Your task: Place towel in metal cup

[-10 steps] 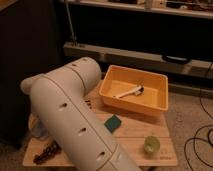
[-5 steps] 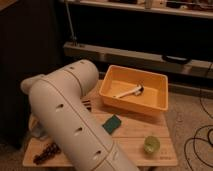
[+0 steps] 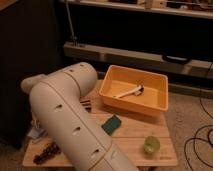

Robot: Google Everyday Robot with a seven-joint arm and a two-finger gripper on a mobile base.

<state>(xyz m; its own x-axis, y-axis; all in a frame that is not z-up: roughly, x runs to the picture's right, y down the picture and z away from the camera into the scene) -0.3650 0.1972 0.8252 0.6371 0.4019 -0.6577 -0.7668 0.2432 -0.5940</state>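
Behind arm (image 3: 70, 120), tool hidden; towel (image 3: 36, 133) scrap beside it, axis unclear.

Big cream robot arm (image 3: 70, 120): smooth matt plastic shell. Low slatted table (image 3: 134, 143): pale matt wood. Rectangular orange bin (image 3: 145, 106): smooth plastic. Dark green rectangular sponge (image 3: 112, 124): rough, matt. Pale blue-grey towel (image 3: 36, 133): soft cloth.

We are looking at a pale wooden table (image 3: 135, 137) filling the lower half of the frame. An orange bin (image 3: 131, 107) is sitting at its upper right. Just below the bin, near the centre, a dark green sponge (image 3: 112, 124) is lying flat. A greenish translucent cup (image 3: 151, 145) is standing at lower right. At lower left a dark brown clump (image 3: 46, 152) is resting, and the towel (image 3: 36, 133) is bunching at the left edge, partly behind the arm (image 3: 65, 120).
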